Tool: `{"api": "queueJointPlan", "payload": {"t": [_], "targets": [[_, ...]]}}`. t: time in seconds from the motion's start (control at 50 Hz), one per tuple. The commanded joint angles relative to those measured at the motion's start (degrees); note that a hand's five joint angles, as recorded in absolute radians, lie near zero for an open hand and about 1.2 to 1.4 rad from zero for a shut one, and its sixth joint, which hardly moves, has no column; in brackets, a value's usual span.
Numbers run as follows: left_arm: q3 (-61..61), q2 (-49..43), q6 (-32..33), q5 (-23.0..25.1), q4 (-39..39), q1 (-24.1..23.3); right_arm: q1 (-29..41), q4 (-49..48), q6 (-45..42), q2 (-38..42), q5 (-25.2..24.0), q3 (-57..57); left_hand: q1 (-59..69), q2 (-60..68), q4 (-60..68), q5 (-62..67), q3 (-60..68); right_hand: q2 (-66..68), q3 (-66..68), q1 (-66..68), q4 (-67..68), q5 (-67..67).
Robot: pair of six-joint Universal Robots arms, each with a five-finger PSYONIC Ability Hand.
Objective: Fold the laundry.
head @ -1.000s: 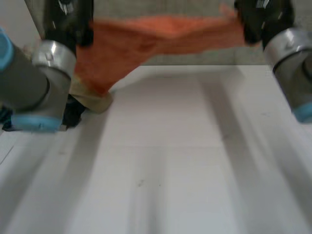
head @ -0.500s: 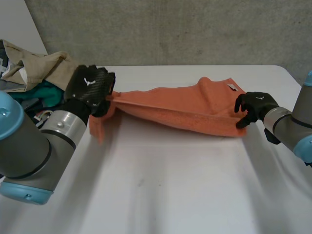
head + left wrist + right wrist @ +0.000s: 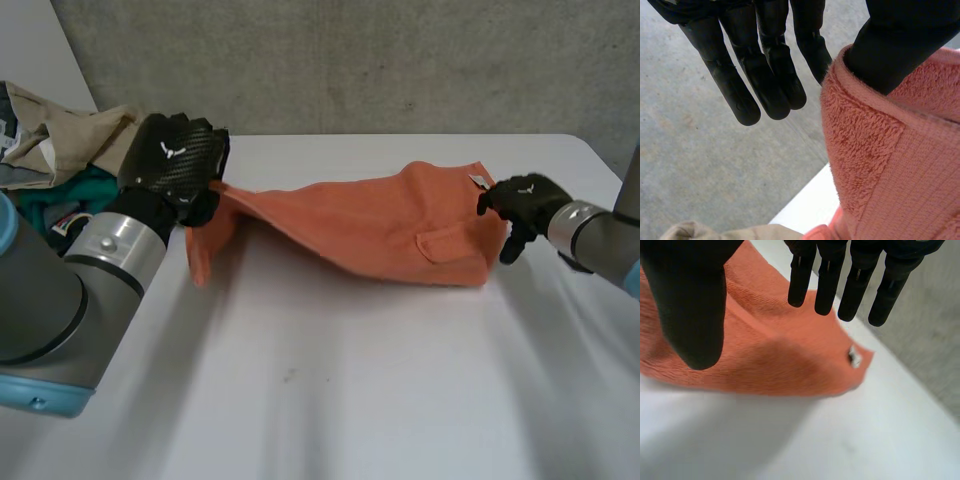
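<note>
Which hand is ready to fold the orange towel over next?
Probably left. The left hand holds one end of the orange towel up; the right hand hangs open over the other end.

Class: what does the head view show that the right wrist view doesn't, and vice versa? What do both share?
Head view's extras: the clothes pile and the left robot hand pinching a corner of the orange towel. Right wrist view's extra: how the right robot hand spreads straight fingers from its thumb. Shared: that towel, its tag, the table.
</note>
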Motion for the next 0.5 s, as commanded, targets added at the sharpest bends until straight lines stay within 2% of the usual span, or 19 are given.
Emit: {"api": "queueJointPlan", "payload": {"t": [0.02, 0.12, 0.18, 0.4, 0.5], "targets": [[-3.4, 0.5, 0.1, 0.1, -0.3, 0.0, 0.1, 1.0, -11.8, -3.3, -2.7, -1.8, 12.9, 11.4, 11.3, 13.4, 11.7, 1.3, 0.9, 0.4, 1.4, 3.0], [-4.7, 1.6, 0.1, 0.1, -0.3, -0.1, 0.6, 5.9, -12.4, 0.4, -8.0, -6.4, 12.9, 11.4, 11.3, 13.4, 11.7, 1.4, 1.1, 0.6, 1.5, 3.1], [-5.1, 2.1, 0.1, 0.1, -0.3, -0.1, 1.5, 7.6, -13.1, 3.6, -9.5, -8.9, 12.9, 11.4, 11.3, 13.4, 11.7, 1.6, 1.3, 0.8, 1.7, 3.3], [-5.5, 2.3, 0.0, 0.1, -0.3, -0.1, 5.3, 9.1, -16.2, 10.3, -12.6, -13.6, 12.9, 11.4, 11.3, 13.4, 11.7, 1.8, 1.4, 0.9, 1.9, 3.5], [-6.0, 2.4, 0.0, 0.1, -0.3, 0.0, 7.0, 9.6, -16.9, 14.6, -12.4, -17.8, 12.9, 11.4, 11.3, 13.4, 11.7, -2.1, -2.4, -2.9, -2.0, -0.4]]}}
